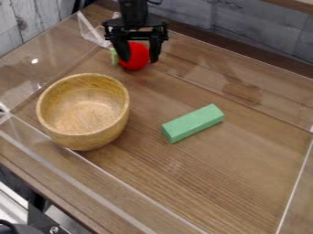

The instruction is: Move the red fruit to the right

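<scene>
Item: red fruit [134,57], small, rounded, with a green leafy bit on its left side; it lay on the counter [244,137] near the far left corner. The tool [135,55] stood directly over it, dark fingers [160,48] spread to either side of the fruit, apparently placed for a grasp before carrying it right; whether the fingers already pressed the fruit could not be told. Wooden bowl [83,110], empty and upright, by the left edge. Green rectangular block [193,122], lying flat near the middle, well apart from the fruit. The counter was wood-grained, ringed by low clear walls [294,196]; grey planking stood behind.
</scene>
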Controlling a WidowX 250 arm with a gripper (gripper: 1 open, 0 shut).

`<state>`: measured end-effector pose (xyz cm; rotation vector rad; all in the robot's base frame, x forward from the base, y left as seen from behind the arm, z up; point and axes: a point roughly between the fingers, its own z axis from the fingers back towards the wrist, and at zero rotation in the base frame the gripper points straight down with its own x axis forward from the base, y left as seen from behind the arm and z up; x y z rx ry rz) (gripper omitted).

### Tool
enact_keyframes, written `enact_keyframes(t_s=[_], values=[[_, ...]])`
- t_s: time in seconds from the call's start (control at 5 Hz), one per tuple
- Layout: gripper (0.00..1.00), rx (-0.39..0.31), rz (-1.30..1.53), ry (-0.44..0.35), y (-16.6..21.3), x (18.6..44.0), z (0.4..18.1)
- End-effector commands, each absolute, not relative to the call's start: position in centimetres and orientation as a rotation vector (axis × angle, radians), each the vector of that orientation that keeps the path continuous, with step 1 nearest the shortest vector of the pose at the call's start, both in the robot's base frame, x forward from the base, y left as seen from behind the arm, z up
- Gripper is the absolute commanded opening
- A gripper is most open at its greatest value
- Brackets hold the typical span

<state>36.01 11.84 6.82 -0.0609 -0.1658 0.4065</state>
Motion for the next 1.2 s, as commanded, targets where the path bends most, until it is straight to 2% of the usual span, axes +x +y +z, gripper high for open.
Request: enact_keyframes(t_s=[0.0, 0.2, 0.8, 1.0], values=[[0.00, -0.043, 0.396, -0.255, 11.8, 37.1, 10.2], [0.00, -0.041, 0.390, -0.250, 11.8, 37.3, 10.2], [0.00, -0.027, 0.369, -0.232, 11.0, 37.5, 7.6], [0.00, -0.019, 0.395, -0.227, 11.3, 37.2, 7.3]])
